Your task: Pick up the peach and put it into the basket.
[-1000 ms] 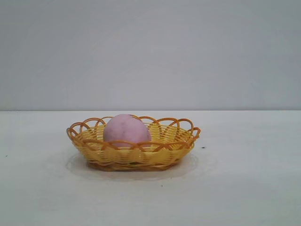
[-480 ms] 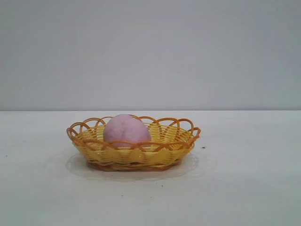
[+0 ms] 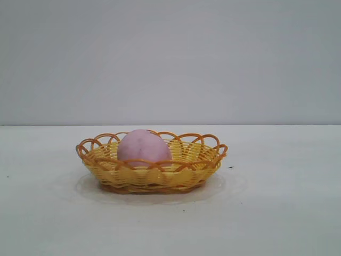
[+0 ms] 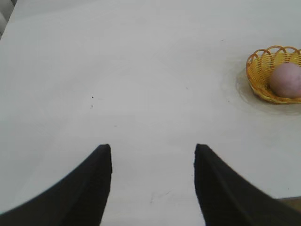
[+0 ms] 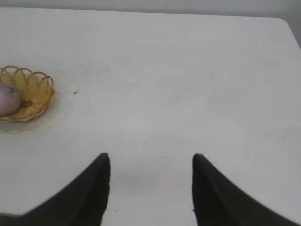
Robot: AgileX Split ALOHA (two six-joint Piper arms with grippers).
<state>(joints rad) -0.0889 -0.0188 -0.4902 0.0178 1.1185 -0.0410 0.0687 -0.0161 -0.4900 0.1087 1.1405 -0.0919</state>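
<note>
- The peach (image 3: 143, 146) lies inside the basket (image 3: 181, 173), toward its left half in the exterior view.
- The basket stands on the white table (image 3: 277, 213).
- The left gripper (image 4: 153, 155) hangs well away from the basket, fingers spread and empty.
- The right gripper (image 5: 150, 162) is likewise well apart, fingers spread, holding nothing.
</note>
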